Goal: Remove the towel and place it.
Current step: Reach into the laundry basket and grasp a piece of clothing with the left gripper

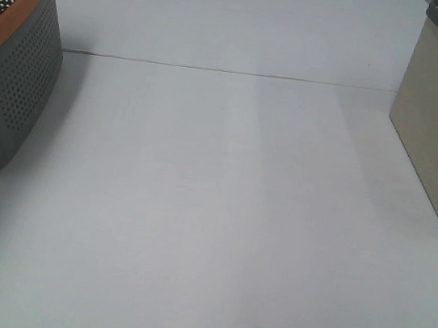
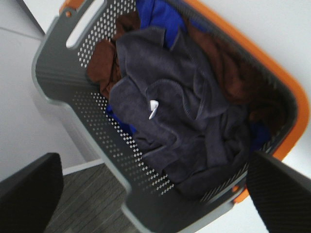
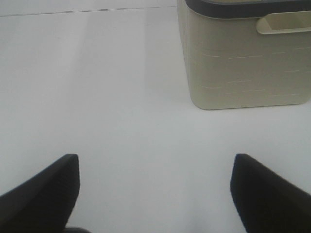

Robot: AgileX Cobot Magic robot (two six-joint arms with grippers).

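**Current step: approach to the grasp.** The towel [image 2: 189, 121] has not yet been taken. It lies crumpled on top of the heap inside the grey perforated basket [image 2: 97, 131], with its white tag [image 2: 153, 108] facing up. The basket stands at the left edge of the tabletop [image 1: 212, 212]. Brown cloths [image 2: 102, 63] and a blue cloth [image 2: 158, 17] lie beneath and beside the towel.

**Gripper state.** The left gripper [image 2: 154, 160] hangs above the basket opening. Its jaws are spread wide and hold nothing. The right gripper [image 3: 155, 160] is also spread wide and empty. It is over bare tabletop, facing the beige bin [image 3: 243, 63] at the right edge. Neither arm appears in the high view.

**Next move, as judged.**
1. Lower the left gripper into the basket, clear of the orange rim.
2. Close the jaws on a raised fold of the towel only. The neighbouring cloths touch it and may be pinched along with it.
3. Lift until the whole towel clears the rim.

The task does not name the placing spot. The open tabletop between basket and bin appears the likely one.
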